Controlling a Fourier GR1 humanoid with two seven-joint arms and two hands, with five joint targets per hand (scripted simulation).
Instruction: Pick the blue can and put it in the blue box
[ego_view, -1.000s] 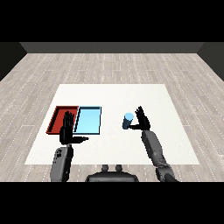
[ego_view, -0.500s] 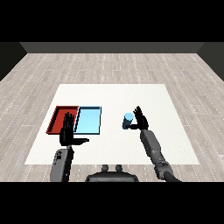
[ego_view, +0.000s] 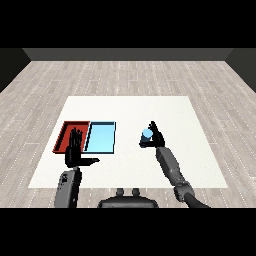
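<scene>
At the far left of the flat white table (ego_view: 130, 107) lies the shallow red rectangular tray (ego_view: 65, 131), and touching its right edge, side by side with it, lies the shallow light blue rectangular tray (ego_view: 102, 138). Both sit on the left half of the tabletop, their long sides running away from the robot.

The black left hand (ego_view: 74, 152) on its grey forearm (ego_view: 68, 186) is raised in front of the near ends of the two trays, covering the near right corner of the red one in this view. Its fingers are straight and spread, pointing away from the robot, and the thumb sticks out to the right towards the near edge of the blue tray. It has hold of nothing.

Further right, well apart from the trays and on the right half of the table, is the small blue cylindrical can (ego_view: 146, 136), standing upright with its lighter top face showing. The black right hand (ego_view: 156, 137) is beside it on the can's right, with the thumb and fingers still open around the can's body; it does not have the can in its grasp yet, and the can is resting on the table. The grey right forearm (ego_view: 168, 165) runs down from the hand towards the lower right.
</scene>
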